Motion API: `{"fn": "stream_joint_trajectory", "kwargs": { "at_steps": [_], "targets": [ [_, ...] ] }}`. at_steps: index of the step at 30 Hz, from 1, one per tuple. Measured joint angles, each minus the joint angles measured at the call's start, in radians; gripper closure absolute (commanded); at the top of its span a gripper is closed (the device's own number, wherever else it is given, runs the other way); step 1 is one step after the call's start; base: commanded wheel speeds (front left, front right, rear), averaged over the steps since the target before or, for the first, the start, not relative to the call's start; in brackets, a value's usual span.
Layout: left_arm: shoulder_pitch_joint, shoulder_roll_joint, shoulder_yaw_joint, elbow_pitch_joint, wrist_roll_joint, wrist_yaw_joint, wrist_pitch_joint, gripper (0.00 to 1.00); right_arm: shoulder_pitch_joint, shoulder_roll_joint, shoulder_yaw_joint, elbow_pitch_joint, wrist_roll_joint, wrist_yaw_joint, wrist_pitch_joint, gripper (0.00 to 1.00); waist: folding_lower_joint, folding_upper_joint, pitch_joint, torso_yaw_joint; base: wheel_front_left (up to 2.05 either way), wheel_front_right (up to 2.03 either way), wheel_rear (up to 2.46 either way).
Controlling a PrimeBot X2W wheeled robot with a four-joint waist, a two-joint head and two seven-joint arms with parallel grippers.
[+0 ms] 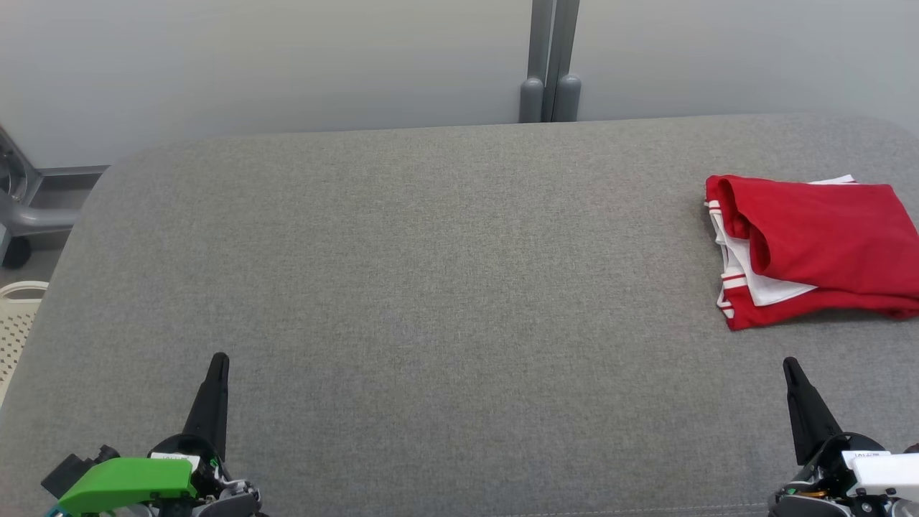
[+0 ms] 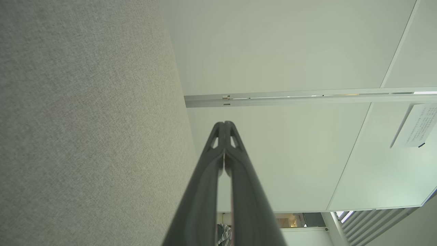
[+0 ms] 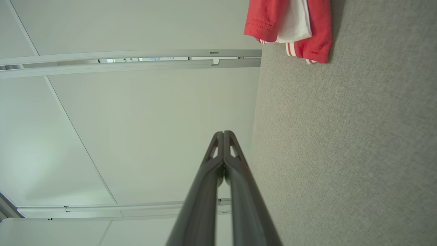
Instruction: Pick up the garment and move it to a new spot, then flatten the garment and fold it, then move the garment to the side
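A red garment (image 1: 818, 248) with white panels and striped trim lies folded in a compact stack at the right edge of the grey fabric table (image 1: 431, 287). The right wrist view catches it too, the garment (image 3: 290, 27) sitting at the top beside the table surface. My left gripper (image 1: 219, 359) rests at the lower left, shut, with nothing in it; its fingertips (image 2: 224, 123) press together. At the lower right my right gripper (image 1: 790, 362) is shut and empty too, a good way in front of the garment, its closed tips (image 3: 223, 133) pointing past the table's edge.
A pale wall with a grey vertical post (image 1: 549, 64) stands behind the table. A perforated cream basket (image 1: 18, 323) and a grey metal frame (image 1: 29, 208) sit off the table's left side.
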Motion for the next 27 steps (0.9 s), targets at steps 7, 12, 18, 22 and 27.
{"fn": "stream_joint_trajectory", "kwargs": {
  "at_steps": [7, 12, 18, 22, 27],
  "targets": [
    [0.000, 0.000, 0.000, 0.000, 0.000, 0.000, 0.000, 1.00, 0.000, 0.000, 0.000, 0.000, 0.000, 0.000, 0.000, 1.00, 0.0000, 0.0000, 0.000, 0.000, 0.00, 0.00, 0.00],
    [0.000, 0.000, 0.000, 0.000, 0.000, 0.000, 0.000, 1.00, 0.000, 0.000, 0.000, 0.000, 0.000, 0.000, 0.000, 1.00, 0.0000, 0.0000, 0.000, 0.000, 0.00, 0.00, 0.00],
    [0.000, 0.000, 0.000, 0.000, 0.000, 0.000, 0.000, 1.00, 0.000, 0.000, 0.000, 0.000, 0.000, 0.000, 0.000, 1.00, 0.0000, 0.0000, 0.000, 0.000, 0.00, 0.00, 0.00],
    [0.000, 0.000, 0.000, 0.000, 0.000, 0.000, 0.000, 1.00, 0.000, 0.000, 0.000, 0.000, 0.000, 0.000, 0.000, 1.00, 0.0000, 0.0000, 0.000, 0.000, 0.00, 0.00, 0.00],
    [0.000, 0.000, 0.000, 0.000, 0.000, 0.000, 0.000, 1.00, 0.000, 0.000, 0.000, 0.000, 0.000, 0.000, 0.000, 1.00, 0.0000, 0.0000, 0.000, 0.000, 0.00, 0.00, 0.00]
  ]
}}
